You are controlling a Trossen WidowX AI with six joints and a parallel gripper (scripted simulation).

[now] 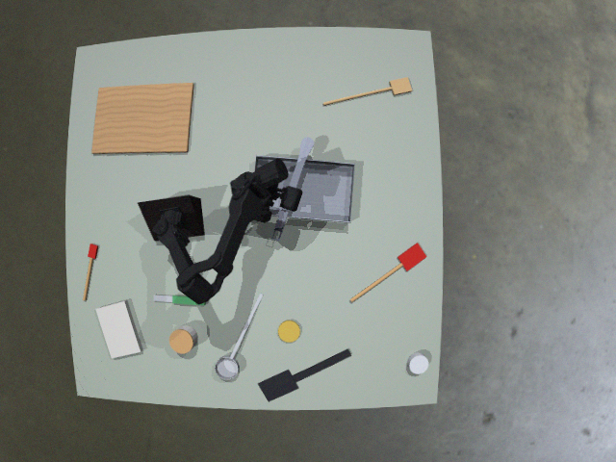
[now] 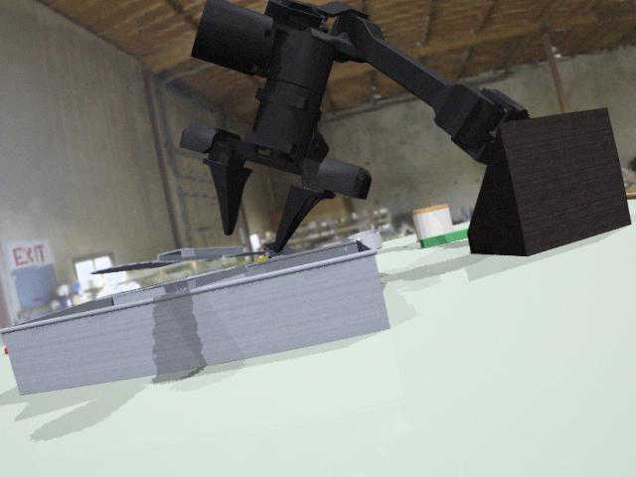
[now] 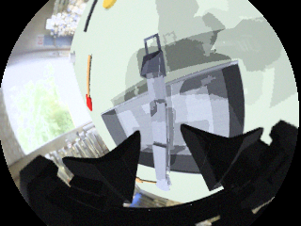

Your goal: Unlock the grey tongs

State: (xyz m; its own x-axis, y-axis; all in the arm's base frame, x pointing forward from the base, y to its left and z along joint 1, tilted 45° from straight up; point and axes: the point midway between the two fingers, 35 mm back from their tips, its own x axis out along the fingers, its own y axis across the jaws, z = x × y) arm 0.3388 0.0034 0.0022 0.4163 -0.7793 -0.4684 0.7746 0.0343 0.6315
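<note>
The grey tongs lie shut across the roasting tin. Their rounded end overhangs the tin's back edge in the top view; the dark block and thin wire loop at their other end stick out past the opposite edge. My gripper is open and empty, pointing down and slightly tilted. Its fingertips are above the tin, and in the wrist view they stand on either side of the tongs. The arm hides part of the tongs from above. The wooden board lies bare.
A wooden spatula is at the back right, a red one at the right. A ladle, yellow disc, black spatula, orange-topped jar and white block are at the front.
</note>
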